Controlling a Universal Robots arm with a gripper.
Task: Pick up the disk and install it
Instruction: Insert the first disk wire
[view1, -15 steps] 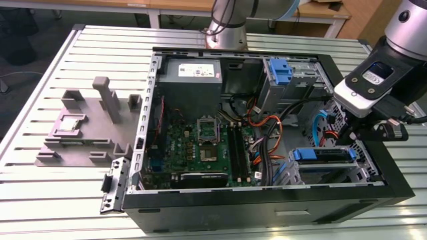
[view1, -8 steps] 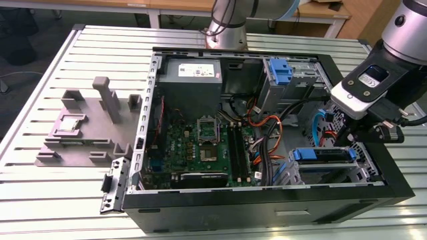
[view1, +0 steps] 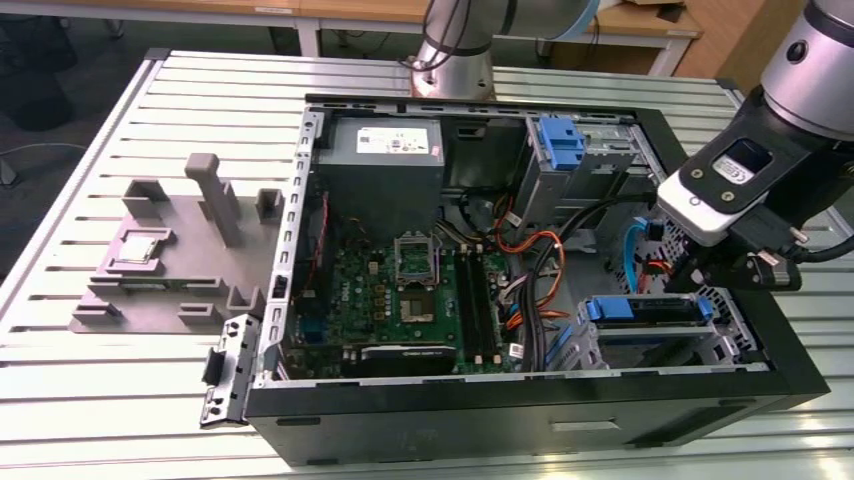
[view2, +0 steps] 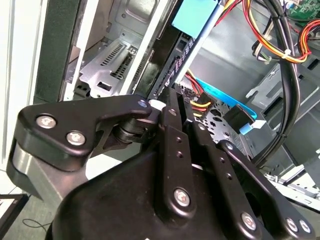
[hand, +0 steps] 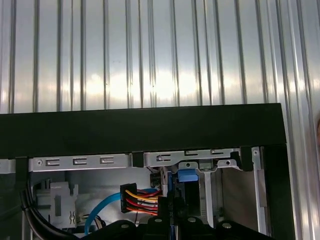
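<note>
End effector (view1: 722, 272) inside open computer case (view1: 534, 400), by the drive bay (view1: 650, 325), finger state unclear

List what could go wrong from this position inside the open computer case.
1. The black gripper hangs close to the red, yellow and orange cable bundle; it might snag a wire.
2. The arm is near the black case wall and could scrape it.
3. The blue-bracketed silver disk may bind in its bay if tilted.

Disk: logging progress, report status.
Gripper above drive cage, beside disk. Disk on edge in cage, blue bracket up. Orange cables close alongside.
</note>
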